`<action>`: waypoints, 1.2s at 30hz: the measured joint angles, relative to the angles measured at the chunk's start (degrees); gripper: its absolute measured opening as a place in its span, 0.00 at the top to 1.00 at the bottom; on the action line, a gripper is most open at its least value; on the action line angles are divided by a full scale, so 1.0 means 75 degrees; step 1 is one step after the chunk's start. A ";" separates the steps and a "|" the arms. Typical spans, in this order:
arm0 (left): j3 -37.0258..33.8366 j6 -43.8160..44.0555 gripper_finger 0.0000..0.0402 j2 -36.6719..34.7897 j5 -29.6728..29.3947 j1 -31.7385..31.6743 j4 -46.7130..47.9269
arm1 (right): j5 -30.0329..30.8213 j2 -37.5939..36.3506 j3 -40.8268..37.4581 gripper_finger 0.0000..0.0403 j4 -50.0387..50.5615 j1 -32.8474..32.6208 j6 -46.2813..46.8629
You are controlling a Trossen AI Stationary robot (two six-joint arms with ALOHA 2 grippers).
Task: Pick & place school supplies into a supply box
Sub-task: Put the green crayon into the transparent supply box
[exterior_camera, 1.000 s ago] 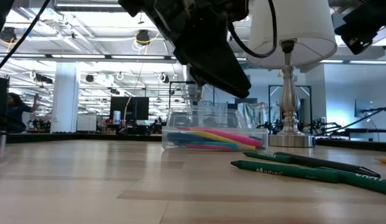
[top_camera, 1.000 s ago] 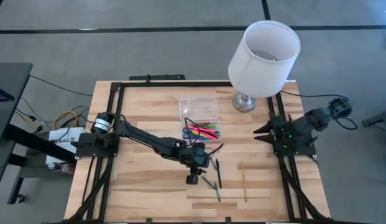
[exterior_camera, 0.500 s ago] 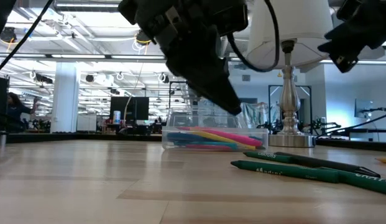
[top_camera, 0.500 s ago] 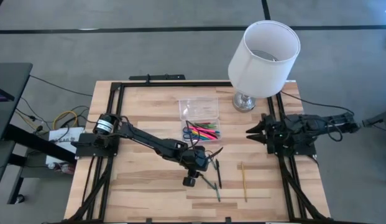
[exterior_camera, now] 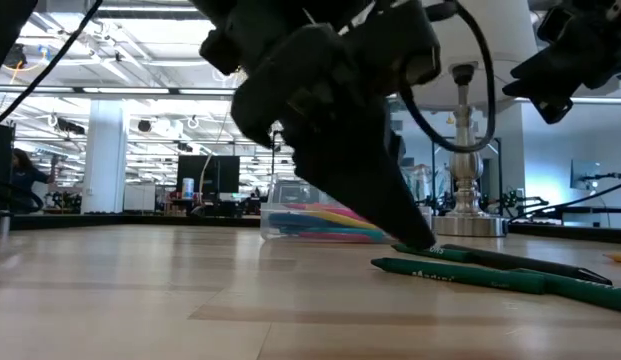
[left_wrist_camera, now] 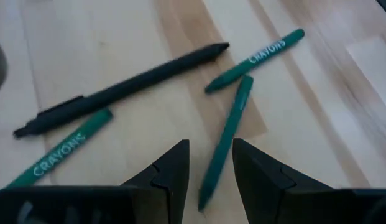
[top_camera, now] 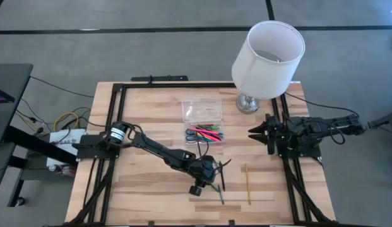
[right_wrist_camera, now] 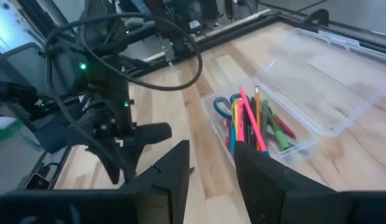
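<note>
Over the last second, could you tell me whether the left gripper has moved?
Yes. The left gripper has dropped toward the table, away from the supply box, onto the green crayons.

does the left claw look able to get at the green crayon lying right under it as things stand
Probably yes. The left claw is open and low over the table, and the thin green crayon runs up between its two fingers with nothing lying on it. The black pen and one other crayon lie apart from it; another crayon touches its far end.

Supplies (top_camera: 206,133) inside box (top_camera: 202,120)
</note>
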State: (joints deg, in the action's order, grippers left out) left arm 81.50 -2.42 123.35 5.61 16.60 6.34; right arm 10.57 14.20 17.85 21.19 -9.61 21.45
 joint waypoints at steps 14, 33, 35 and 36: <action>0.0549 -0.0900 0.71 0.0431 -0.0451 0.0163 0.0847 | 0.0009 0.0104 0.0015 0.71 0.0194 0.0000 0.0311; 0.0679 -0.0031 0.98 0.0410 -0.0557 0.0270 0.1503 | 0.0293 0.0152 0.0006 0.71 0.0227 0.0000 0.0480; 0.0679 0.0217 0.97 0.0410 -0.0585 0.0270 0.1545 | 0.0291 0.0152 0.0006 0.71 0.0227 0.0000 0.0488; 0.0681 0.0373 0.96 0.0410 -0.0614 0.0273 0.1568 | 0.0291 0.0152 0.0006 0.71 0.0227 0.0000 0.0502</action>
State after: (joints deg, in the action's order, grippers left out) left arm 86.61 0.38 126.43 1.00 18.65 18.10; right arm 12.75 15.33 17.89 22.90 -9.61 25.22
